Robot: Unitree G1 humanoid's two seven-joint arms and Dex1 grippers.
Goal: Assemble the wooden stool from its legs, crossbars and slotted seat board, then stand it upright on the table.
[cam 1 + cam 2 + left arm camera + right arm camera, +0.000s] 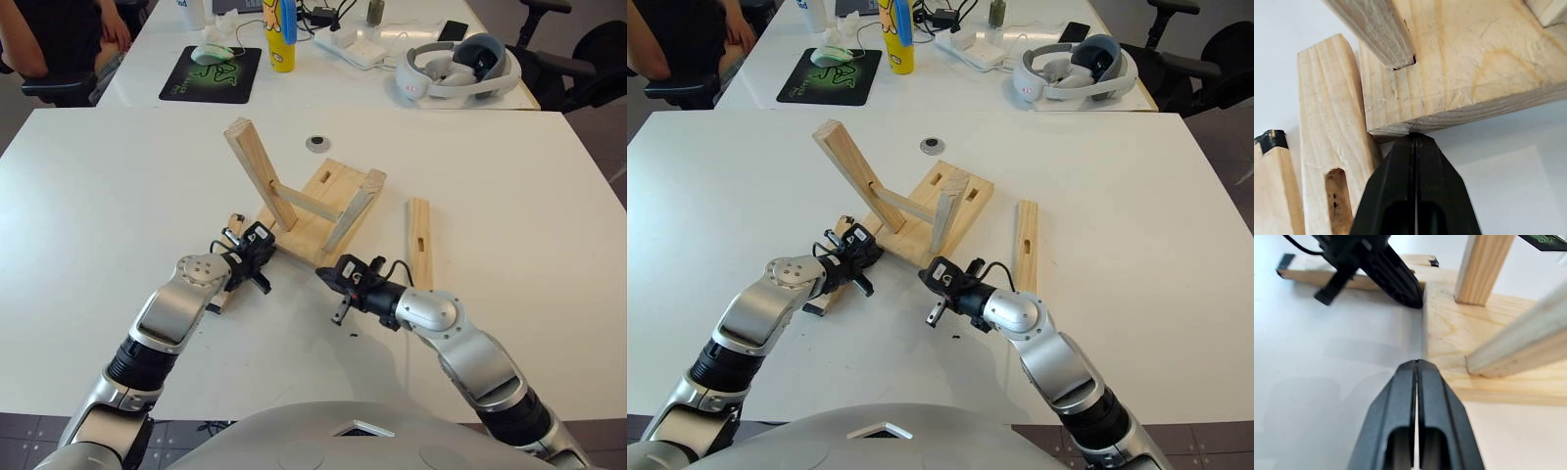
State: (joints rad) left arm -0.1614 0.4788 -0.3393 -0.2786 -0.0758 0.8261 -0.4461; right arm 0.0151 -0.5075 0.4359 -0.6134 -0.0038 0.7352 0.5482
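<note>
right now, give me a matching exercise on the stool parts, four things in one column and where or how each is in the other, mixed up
1. board
2. crossbar
3. loose leg
4. left gripper

a. shut, tip at the board's edge
b. flat on the table, right of the board
c. joins the two standing legs
d. lies on the table with two legs stuck in it

Pairs: 1-d, 2-c, 3-b, 4-a

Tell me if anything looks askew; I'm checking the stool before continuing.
Yes: the seat board lies flat, half-built; its taller leg leans markedly outward, and a loose leg lies beside it.
</note>
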